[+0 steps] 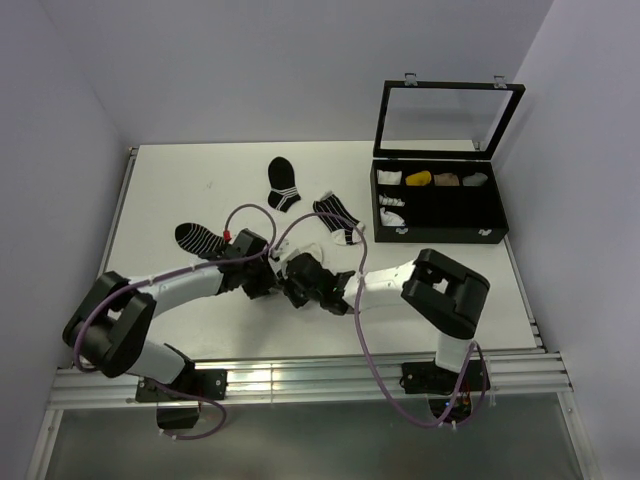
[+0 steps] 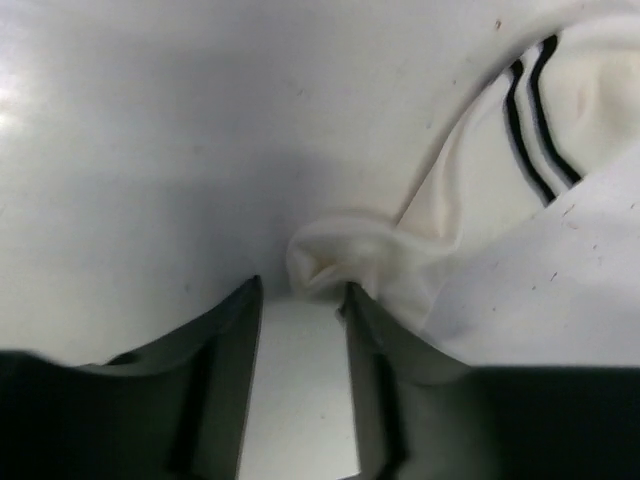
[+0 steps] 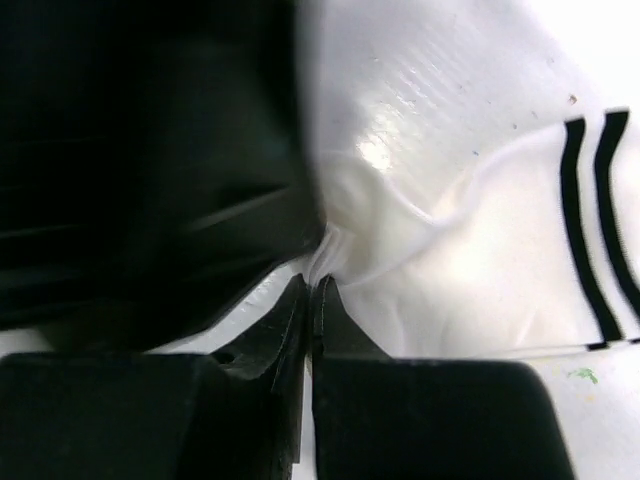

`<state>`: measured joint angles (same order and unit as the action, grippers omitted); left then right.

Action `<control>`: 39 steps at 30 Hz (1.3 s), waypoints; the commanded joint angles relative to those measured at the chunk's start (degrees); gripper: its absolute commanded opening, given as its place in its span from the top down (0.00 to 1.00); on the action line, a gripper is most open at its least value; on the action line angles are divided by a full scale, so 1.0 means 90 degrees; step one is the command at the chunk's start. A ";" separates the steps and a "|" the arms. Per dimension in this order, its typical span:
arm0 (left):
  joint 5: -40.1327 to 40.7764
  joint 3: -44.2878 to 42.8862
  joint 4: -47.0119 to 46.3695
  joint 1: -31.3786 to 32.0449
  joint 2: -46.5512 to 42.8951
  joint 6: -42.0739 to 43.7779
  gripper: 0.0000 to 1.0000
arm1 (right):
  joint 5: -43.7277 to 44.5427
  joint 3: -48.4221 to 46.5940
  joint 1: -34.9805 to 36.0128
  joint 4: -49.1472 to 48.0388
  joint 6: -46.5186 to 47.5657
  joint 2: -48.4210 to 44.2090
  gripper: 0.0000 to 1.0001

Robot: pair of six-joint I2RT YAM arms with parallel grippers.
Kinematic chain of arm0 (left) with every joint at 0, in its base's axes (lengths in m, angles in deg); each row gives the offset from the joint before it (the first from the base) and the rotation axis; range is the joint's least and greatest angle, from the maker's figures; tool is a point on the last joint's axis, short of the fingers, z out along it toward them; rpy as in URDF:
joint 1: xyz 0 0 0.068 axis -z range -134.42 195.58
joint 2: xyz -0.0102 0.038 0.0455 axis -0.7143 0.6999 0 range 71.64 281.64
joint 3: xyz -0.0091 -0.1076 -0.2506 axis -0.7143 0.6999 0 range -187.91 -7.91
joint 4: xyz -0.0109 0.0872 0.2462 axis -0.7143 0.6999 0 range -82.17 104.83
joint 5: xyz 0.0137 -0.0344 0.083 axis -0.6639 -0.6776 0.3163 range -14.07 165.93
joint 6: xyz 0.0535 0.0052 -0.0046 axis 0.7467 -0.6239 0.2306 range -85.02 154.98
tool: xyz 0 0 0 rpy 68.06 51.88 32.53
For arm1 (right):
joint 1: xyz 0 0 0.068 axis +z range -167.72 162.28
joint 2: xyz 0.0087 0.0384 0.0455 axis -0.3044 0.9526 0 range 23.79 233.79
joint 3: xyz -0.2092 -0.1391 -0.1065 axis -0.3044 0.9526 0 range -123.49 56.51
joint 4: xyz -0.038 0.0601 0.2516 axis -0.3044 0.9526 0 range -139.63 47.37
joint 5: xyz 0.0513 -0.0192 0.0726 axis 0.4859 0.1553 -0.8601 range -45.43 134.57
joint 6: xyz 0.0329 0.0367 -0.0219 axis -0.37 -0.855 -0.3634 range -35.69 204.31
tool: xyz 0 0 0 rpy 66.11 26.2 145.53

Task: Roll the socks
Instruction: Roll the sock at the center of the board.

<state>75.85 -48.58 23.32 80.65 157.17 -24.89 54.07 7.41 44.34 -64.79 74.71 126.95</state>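
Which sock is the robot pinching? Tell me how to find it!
Look at the middle of the table, where the left gripper and right gripper meet. The sock bunched between them is white with two thin black stripes; the loose socks behind it are mostly black.

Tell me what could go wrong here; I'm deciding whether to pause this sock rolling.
The right tool pinches only a thin fold of the white black-striped fabric sock; it may slip out. The left tool is open at the bunched edge and could push it away rather than grip.
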 commanded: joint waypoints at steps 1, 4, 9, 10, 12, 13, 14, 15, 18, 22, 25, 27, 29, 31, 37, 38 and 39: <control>0.0340 0.0396 0.0525 0.0059 -0.0587 -0.0241 0.54 | -0.1381 0.0231 -0.0780 0.0220 -0.0669 -0.0162 1.00; 0.0564 0.0650 0.0467 0.0049 -0.1114 -0.0630 0.37 | -0.2225 0.0299 -0.1239 0.0063 -0.1011 -0.0182 1.00; 0.0507 0.1323 -0.0215 0.0039 -0.1983 -0.0983 0.31 | -0.3807 0.0349 -0.1788 -0.0356 -0.1598 -0.0007 1.00; 0.0497 0.1393 -0.0294 0.0039 -0.2043 -0.1032 0.31 | -0.4051 0.0339 -0.1885 -0.0415 -0.1821 0.0119 1.00; 0.0507 0.1529 -0.0470 0.0049 -0.2160 -0.1042 0.31 | -0.4705 0.0329 -0.2149 -0.0639 -0.2211 0.0247 1.00; 0.0497 0.1549 -0.0635 0.0039 -0.2170 -0.1042 0.31 | -0.4911 0.0348 -0.2227 -0.0775 -0.2369 0.0412 1.00; 0.0497 0.1579 -0.0743 0.0039 -0.2160 -0.1033 0.31 | -0.5067 0.0368 -0.2383 -0.0999 -0.2515 0.0471 1.00; 0.0487 0.1618 -0.0841 0.0049 -0.2141 -0.1023 0.31 | -0.5349 0.0378 -0.2442 -0.1098 -0.2758 0.0549 1.00; 0.0438 0.1637 -0.1134 0.0049 -0.1927 -0.1003 0.31 | -0.5595 0.0417 -0.2627 -0.1352 -0.3217 0.0755 1.00; 0.0331 0.1647 -0.1447 0.0049 -0.1478 -0.0993 0.32 | -0.6016 0.0543 -0.2882 -0.1957 -0.3892 0.1057 1.00; 0.0292 0.1628 -0.1584 0.0049 -0.1224 -0.1013 0.33 | -0.6104 0.0583 -0.2999 -0.2056 -0.4098 0.1262 0.99; 0.0272 0.1618 -0.1662 0.0049 -0.1126 -0.1042 0.33 | -0.6133 0.0573 -0.3009 -0.2066 -0.4176 0.1331 0.99; 0.0311 0.1598 -0.1662 0.0049 -0.0989 -0.1062 0.34 | -0.6192 0.0563 -0.3029 -0.2134 -0.4225 0.1419 0.99; 0.0302 0.1550 -0.1662 0.0049 -0.0833 -0.1052 0.36 | -0.6211 0.0563 -0.3038 -0.2153 -0.4245 0.1439 0.99; 0.0243 0.1462 -0.1926 0.0049 -0.0413 -0.1003 0.44 | -0.6211 0.0534 -0.3048 -0.2095 -0.4216 0.1478 0.98; 0.0214 0.1433 -0.1935 0.0049 -0.0374 -0.1003 0.45 | -0.6221 0.0524 -0.3048 -0.2085 -0.4197 0.1478 0.98; 0.0204 0.1403 -0.1935 0.0049 -0.0325 -0.0994 0.48 | -0.6212 0.0534 -0.3048 -0.2076 -0.4187 0.1478 0.97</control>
<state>77.21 -36.38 2.23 80.94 151.58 -34.71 -1.64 11.54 17.20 -84.40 36.76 138.59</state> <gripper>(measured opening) 0.529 0.029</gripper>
